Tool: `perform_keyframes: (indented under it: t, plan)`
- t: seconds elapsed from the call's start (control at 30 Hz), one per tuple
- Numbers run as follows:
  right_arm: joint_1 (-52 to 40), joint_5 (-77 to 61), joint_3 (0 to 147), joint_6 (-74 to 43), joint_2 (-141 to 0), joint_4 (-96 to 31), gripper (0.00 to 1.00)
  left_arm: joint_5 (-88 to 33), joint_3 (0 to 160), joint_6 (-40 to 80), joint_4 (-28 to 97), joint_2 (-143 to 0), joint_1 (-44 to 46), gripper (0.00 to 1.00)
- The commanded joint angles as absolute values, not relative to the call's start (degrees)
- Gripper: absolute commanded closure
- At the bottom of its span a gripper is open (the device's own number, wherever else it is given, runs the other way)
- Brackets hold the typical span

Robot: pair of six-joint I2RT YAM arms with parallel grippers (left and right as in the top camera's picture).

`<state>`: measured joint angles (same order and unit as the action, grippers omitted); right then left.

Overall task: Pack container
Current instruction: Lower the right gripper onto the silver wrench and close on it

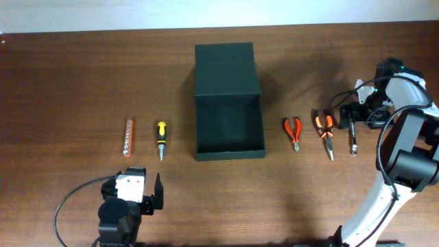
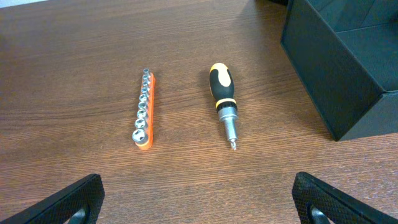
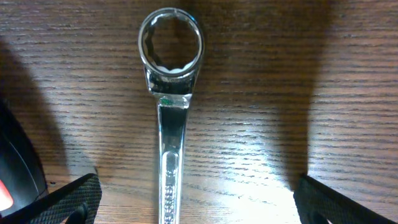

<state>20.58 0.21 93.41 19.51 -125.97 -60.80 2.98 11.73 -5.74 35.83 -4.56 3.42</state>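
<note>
The container is a dark green-black box in the middle of the table, open, with its flap lid laid back. Its corner shows in the left wrist view. My left gripper is open and empty near the front edge, short of an orange socket rail and a black-yellow screwdriver. My right gripper is open, low over the far end of a chrome ring wrench, one finger on each side of the shaft and apart from it.
Small orange pliers and long-nose orange pliers lie right of the container, with the wrench beside them. The socket rail and screwdriver lie left of it. A pliers handle shows at the right wrist view's left edge.
</note>
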Motion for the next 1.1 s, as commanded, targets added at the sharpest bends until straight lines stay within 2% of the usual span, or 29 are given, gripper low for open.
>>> perform_keyframes:
  t: [0.0,0.7,0.8,0.97,1.07]
  plan:
    - [20.2,1.0,92.8,19.0,-127.2,-60.8,0.01,2.4,12.8,-5.3,35.9,-4.6,3.6,0.01]
    - [20.2,2.2,88.4,19.0,-127.2,-59.5,0.01,2.4,12.8,-5.3,35.9,-4.6,3.6,0.01]
    - [20.2,2.2,88.4,19.0,-127.2,-59.5,0.09,2.4,12.8,-5.3,35.9,-4.6,3.6,0.01]
    - [20.2,2.2,88.4,19.0,-127.2,-59.5,0.16,2.8,12.8,-5.3,35.9,-4.6,3.6,0.01]
    - [20.2,2.2,88.4,19.0,-127.2,-59.5,0.28,2.8,12.8,-5.3,35.9,-4.6,3.6,0.01]
